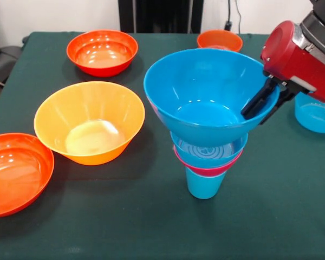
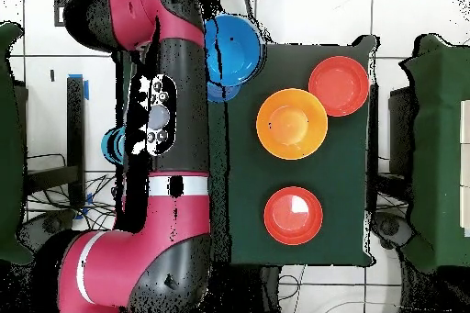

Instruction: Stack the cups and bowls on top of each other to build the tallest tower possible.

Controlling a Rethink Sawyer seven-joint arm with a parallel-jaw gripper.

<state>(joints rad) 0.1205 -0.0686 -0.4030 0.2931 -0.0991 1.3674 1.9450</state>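
Note:
In the front view a tower stands mid-table: a light blue cup [image 1: 205, 185] at the bottom, then a pink bowl [image 1: 206, 168] and a small blue bowl [image 1: 208, 150] on top, with a large blue bowl [image 1: 206, 89] held above it. My gripper [image 1: 265, 104] reaches in from the right and is shut on the large blue bowl's right rim, one black finger [image 1: 254, 104] inside the bowl and the other outside. From overhead the large blue bowl [image 2: 234, 50] shows beside my arm [image 2: 170, 126], which hides the gripper there.
A large yellow-orange bowl [image 1: 89, 122] [image 2: 292, 123] sits left of the tower. Red-orange bowls lie at front left [image 1: 13, 172] [image 2: 339, 85] and back left [image 1: 102, 51] [image 2: 293, 215]. A small orange bowl [image 1: 219, 39] is at the back. A blue container [image 1: 316, 115] stands behind my wrist.

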